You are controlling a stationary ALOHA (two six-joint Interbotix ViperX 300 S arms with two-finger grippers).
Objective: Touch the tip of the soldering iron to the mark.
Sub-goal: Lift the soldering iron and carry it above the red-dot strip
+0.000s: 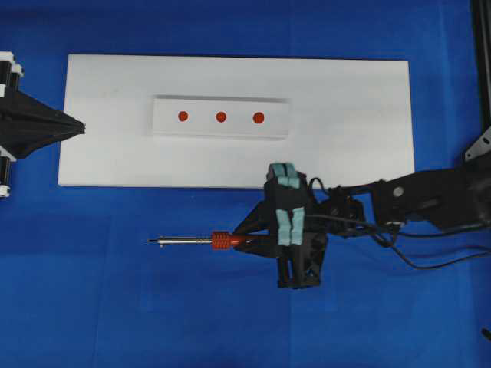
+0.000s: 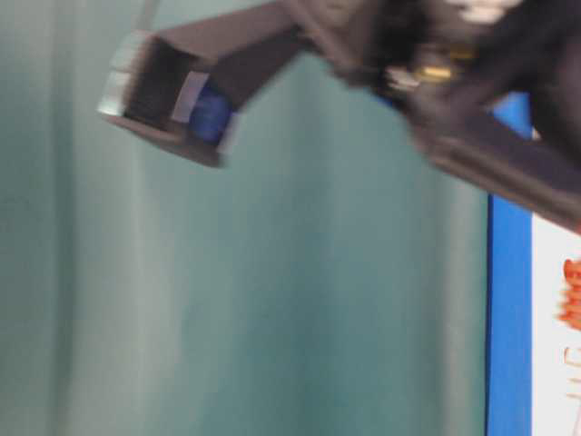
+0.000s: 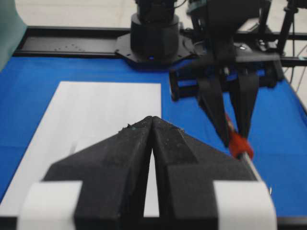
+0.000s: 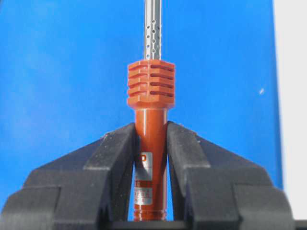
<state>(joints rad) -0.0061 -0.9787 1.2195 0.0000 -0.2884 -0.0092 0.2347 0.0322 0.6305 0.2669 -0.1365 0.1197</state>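
Below the white board [image 1: 368, 153] at lower centre, the right gripper [image 4: 151, 143] clamps the soldering iron [image 1: 220, 241] by its red-orange handle, tip pointing left, well short of the three red marks [image 1: 221, 117]. Light, rigid, best held there. Left gripper [image 1: 80, 127] sits closed.

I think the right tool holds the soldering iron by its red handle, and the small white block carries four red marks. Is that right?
Not quite. The small white block carries three red marks, as the overhead view shows. The right tool does hold the soldering iron by its red handle.
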